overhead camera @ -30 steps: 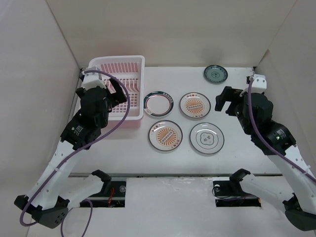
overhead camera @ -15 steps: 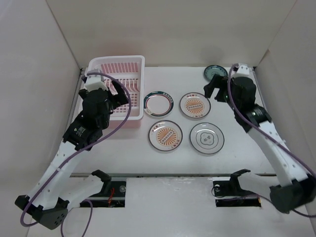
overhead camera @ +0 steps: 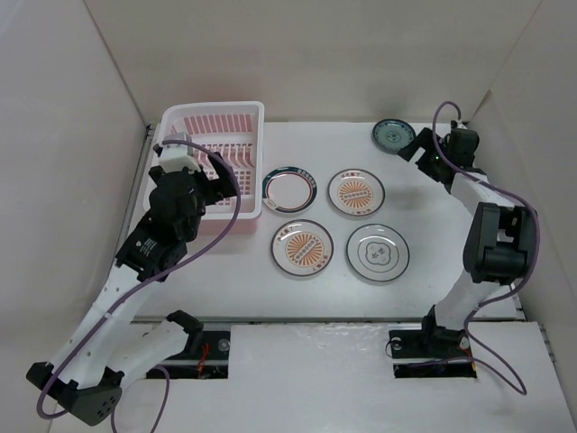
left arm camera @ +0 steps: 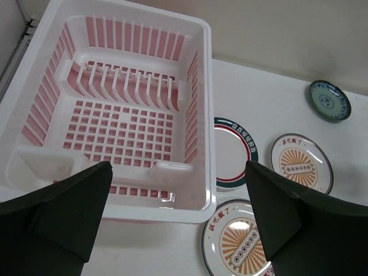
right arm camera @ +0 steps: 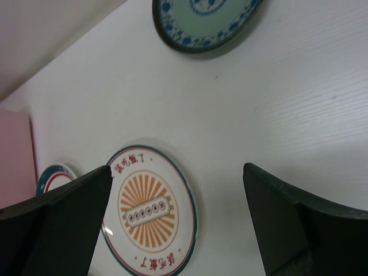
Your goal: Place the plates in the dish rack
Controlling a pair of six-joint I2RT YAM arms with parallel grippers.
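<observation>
Right gripper (overhead camera: 417, 147), its fingers spread apart and holding nothing, has swung over to the far corner beside the dark green plate (overhead camera: 394, 134), which lies flat, well apart from the unloaded dish rack (overhead camera: 213, 115), so a first pick looks close.

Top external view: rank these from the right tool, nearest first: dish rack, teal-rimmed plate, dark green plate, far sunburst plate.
From the right tool:
1. dark green plate, just left of it, at the far edge.
2. far sunburst plate, centre-right.
3. teal-rimmed plate, centre-left.
4. dish rack, far left.
</observation>
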